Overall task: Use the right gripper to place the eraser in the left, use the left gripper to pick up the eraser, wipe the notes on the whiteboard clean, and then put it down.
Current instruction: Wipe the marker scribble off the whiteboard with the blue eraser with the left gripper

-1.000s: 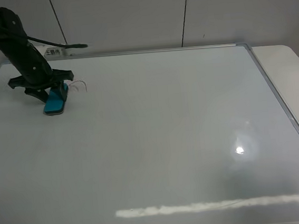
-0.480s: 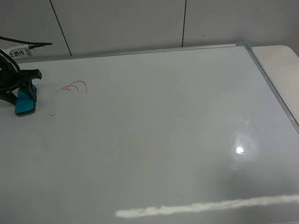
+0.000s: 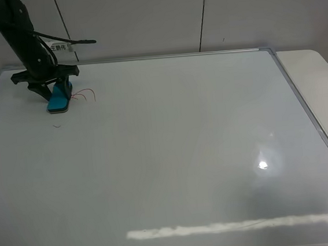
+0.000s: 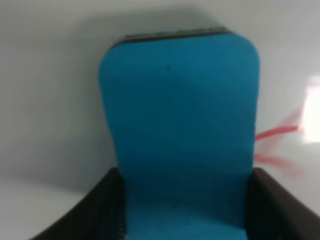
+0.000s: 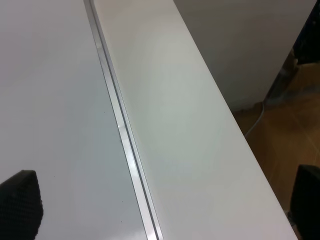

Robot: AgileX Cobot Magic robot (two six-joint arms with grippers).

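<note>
Eraser [image 3: 60, 100] clenched in my left pincer [image 3: 54, 90], sitting on the whiteboard [image 3: 184, 156] near its far left corner, edge touching the left end of the red notes [image 3: 86, 94]. My right pincer [image 5: 162, 205] released, jaws wide with nothing between, hanging over the board's silver frame [image 5: 127, 150] beside the white desk [image 5: 190, 125].

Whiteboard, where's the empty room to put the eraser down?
Almost all the whiteboard is bare, from the red notes across to its right frame. Only the far-left corner is busy: the left gripper holds the eraser there.
</note>
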